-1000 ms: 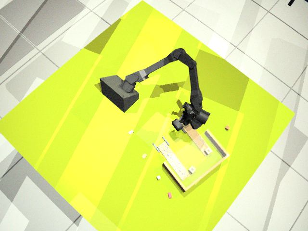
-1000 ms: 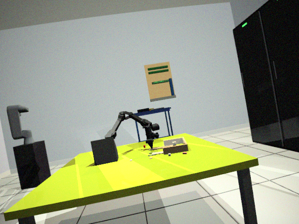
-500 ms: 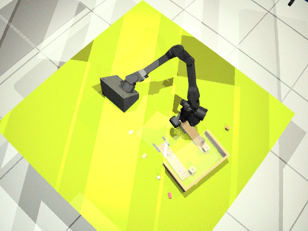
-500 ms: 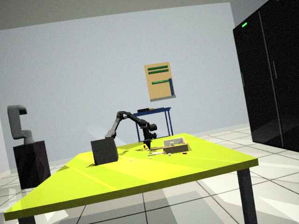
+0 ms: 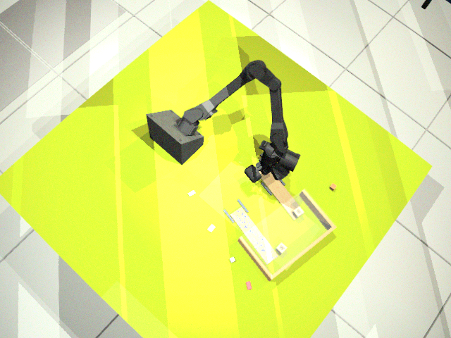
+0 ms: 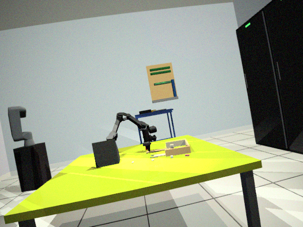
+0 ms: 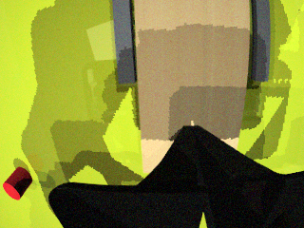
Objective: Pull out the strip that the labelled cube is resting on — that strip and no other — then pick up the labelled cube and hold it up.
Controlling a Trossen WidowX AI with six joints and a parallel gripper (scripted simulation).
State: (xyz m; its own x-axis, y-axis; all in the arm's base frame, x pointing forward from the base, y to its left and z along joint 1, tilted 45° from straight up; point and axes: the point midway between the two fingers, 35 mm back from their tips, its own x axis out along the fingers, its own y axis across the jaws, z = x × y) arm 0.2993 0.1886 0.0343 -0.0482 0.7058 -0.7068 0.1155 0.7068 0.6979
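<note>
Black arm (image 5: 276,109) bends downward, its pincer (image 5: 263,177) clamped narrow on the tan strip (image 5: 280,192).

A three-walled tray (image 5: 320,238) lies on the table (image 5: 91,203), open toward the arm's base (image 5: 175,136). Two strips run from inside it out through the open side: one (image 5: 280,194) carries a cube (image 5: 297,211) at its inner end, and the gripper (image 5: 263,177) sits over its outer end, just past two short rails (image 7: 123,22). The other strip (image 5: 253,232) lies alongside, with a second cube (image 5: 280,248) just beside its inner end
</note>
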